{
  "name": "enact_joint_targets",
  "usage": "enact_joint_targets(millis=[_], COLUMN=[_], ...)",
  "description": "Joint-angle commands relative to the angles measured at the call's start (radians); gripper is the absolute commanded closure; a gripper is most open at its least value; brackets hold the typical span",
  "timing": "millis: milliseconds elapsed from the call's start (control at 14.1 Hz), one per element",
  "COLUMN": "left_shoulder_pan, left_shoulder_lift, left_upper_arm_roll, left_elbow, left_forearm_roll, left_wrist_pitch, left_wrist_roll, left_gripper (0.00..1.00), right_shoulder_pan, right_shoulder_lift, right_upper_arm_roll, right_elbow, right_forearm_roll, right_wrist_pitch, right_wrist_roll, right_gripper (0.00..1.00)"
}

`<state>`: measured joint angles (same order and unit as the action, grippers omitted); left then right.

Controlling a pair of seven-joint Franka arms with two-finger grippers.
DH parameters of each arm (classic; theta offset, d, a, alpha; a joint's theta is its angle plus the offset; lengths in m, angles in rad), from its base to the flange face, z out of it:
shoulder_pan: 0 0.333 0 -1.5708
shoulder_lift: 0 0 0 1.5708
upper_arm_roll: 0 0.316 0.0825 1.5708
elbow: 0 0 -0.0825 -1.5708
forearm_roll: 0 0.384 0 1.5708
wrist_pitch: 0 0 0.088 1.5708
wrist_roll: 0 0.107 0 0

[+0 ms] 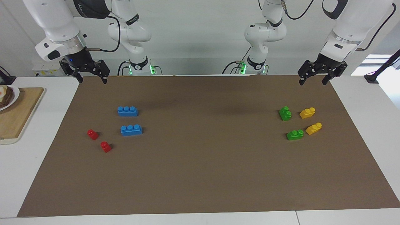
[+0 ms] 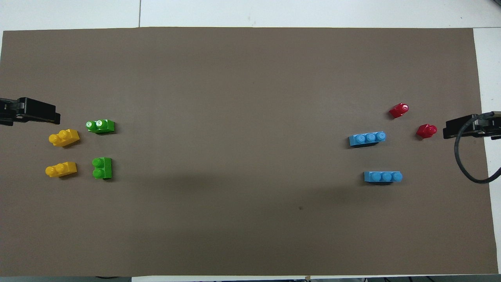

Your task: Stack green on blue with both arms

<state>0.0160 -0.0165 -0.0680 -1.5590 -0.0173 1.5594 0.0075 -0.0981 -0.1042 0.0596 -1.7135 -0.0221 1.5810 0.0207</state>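
Green bricks (image 1: 285,113) crosswise to each other, blue bricks (image 1: 127,111) lengthwise along table; left tool (image 1: 313,82), right tool (image 1: 91,80) wide, empty.

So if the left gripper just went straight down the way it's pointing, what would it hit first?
Probably one of the green bricks. The left gripper hangs open and points down there; that brick looks to be in its line.

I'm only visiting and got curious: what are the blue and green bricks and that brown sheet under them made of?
The blue bricks and green bricks look like moulded plastic: bright even colour, rounded studs, a slight sheen. The brown sheet looks like matte paper or thin card: flat, dull, straight cut edges. I can't tell which.
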Motion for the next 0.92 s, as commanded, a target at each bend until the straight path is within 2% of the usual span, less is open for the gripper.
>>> enact_joint_targets(millis=[0,354,637,778,849], left_shoulder_pan=[0.004,0.002,0.005,0.019,0.037], left_shoulder_lift=[-0.010,-0.011,-0.029,-0.057,-0.071], left_upper_arm_roll=[-0.001,-0.003,0.003,0.005,0.008], left_elbow=[-0.015,-0.016,-0.059,-0.111,-0.145], left_forearm_roll=[-0.012,-0.012,-0.012,-0.010,-0.009], left_wrist_pitch=[0.016,0.011,0.013,0.062,0.105], left_wrist_roll=[-0.001,-0.001,-0.001,0.005,0.006], left_gripper=[0.00,0.00,0.00,0.00,0.00], right_shoulder_pan=[-0.003,-0.005,-0.005,-0.009,-0.028], right_shoulder_lift=[0.001,0.001,0.001,0.003,0.003], right_upper_arm_roll=[0.002,0.002,0.002,-0.001,0.000], right_elbow=[0.003,0.003,0.003,0.003,0.002], right_forearm_roll=[-0.001,-0.001,-0.001,0.031,0.074], right_wrist_pitch=[-0.015,-0.015,-0.015,-0.010,-0.009], right_wrist_roll=[0.019,0.016,0.022,0.120,0.230], right_gripper=[0.00,0.00,0.00,0.02,0.02])
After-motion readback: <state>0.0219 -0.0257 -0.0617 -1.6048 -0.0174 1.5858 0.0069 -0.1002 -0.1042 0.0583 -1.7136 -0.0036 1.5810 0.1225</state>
